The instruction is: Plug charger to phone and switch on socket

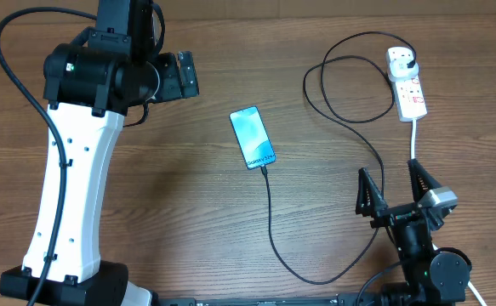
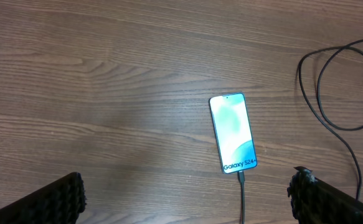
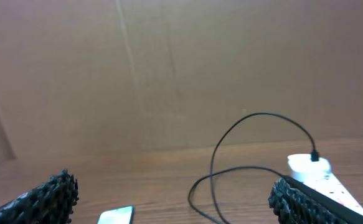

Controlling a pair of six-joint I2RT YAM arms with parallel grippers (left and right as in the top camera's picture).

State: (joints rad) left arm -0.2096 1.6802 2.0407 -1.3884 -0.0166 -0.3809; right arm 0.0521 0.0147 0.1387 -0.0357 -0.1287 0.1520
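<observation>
The phone (image 1: 253, 138) lies flat mid-table with its blue-teal screen up; it also shows in the left wrist view (image 2: 233, 132) and at the bottom of the right wrist view (image 3: 116, 216). The black charger cable (image 1: 270, 221) has its tip in the phone's near short edge (image 2: 241, 177). It loops right and back, and its black plug sits in the far end of the white socket (image 1: 406, 83), also seen in the right wrist view (image 3: 315, 171). My left gripper (image 1: 182, 75) (image 2: 187, 199) is open and empty, left of the phone. My right gripper (image 1: 394, 191) (image 3: 175, 199) is open and empty, near the front, below the socket.
The socket's thick white cord (image 1: 413, 140) runs toward my right arm. A loop of black cable (image 1: 341, 85) lies left of the socket. A brown cardboard wall (image 3: 169, 74) stands behind the wooden table (image 1: 188, 212).
</observation>
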